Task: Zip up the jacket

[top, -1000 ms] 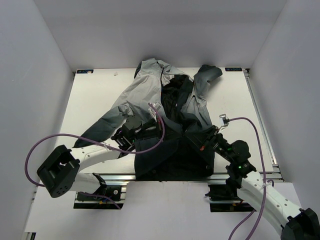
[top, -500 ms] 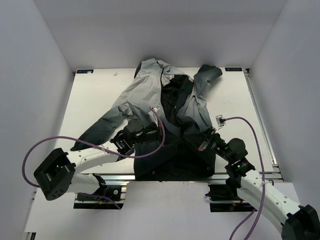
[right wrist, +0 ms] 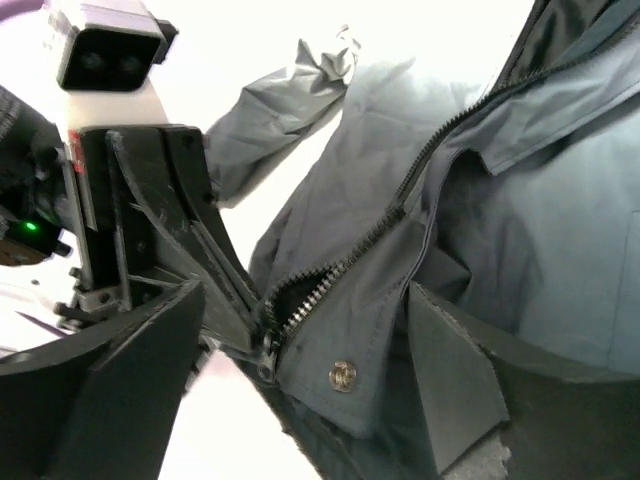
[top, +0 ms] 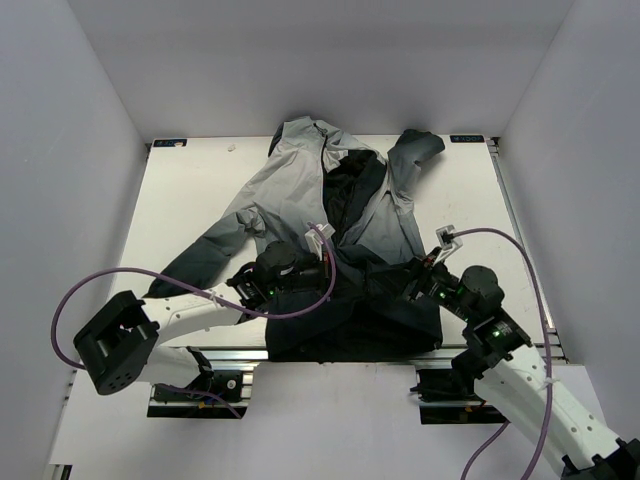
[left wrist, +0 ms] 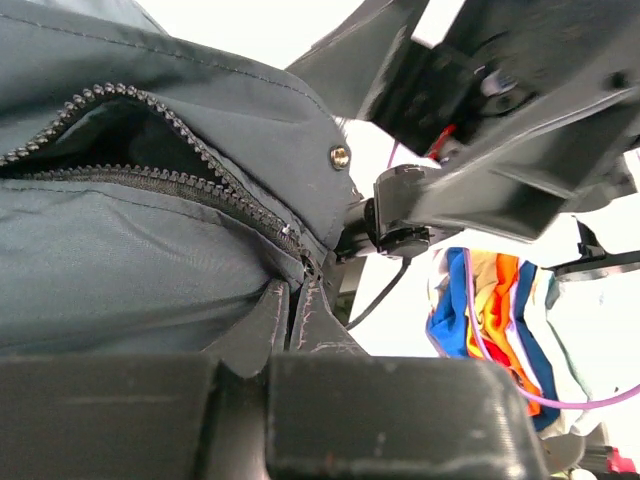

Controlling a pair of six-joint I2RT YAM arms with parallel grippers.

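The jacket point(top: 300, 170) lies spread on the white table point(top: 190, 190), light grey at the hood and dark charcoal at the hem, its front open over the black lining. My left gripper point(top: 322, 262) is shut on the zipper slider point(right wrist: 268, 350) low on the front; in the left wrist view its fingertips point(left wrist: 295, 305) pinch together at the foot of the open zipper teeth point(left wrist: 180, 185). My right gripper point(top: 412, 283) stands open, its jaws wide apart on either side of the hem flap with the brass snap point(right wrist: 343, 375), touching nothing I can see.
A bundle of colourful cloth point(left wrist: 490, 310) shows past the table edge in the left wrist view. Purple cables point(top: 90, 290) loop from both arms. The metal rail point(top: 330, 350) runs along the near edge, and white walls close in the sides.
My right gripper has opened and let go of the hem, shifting slightly right. My left gripper, still shut on the slider, has edged down the front.
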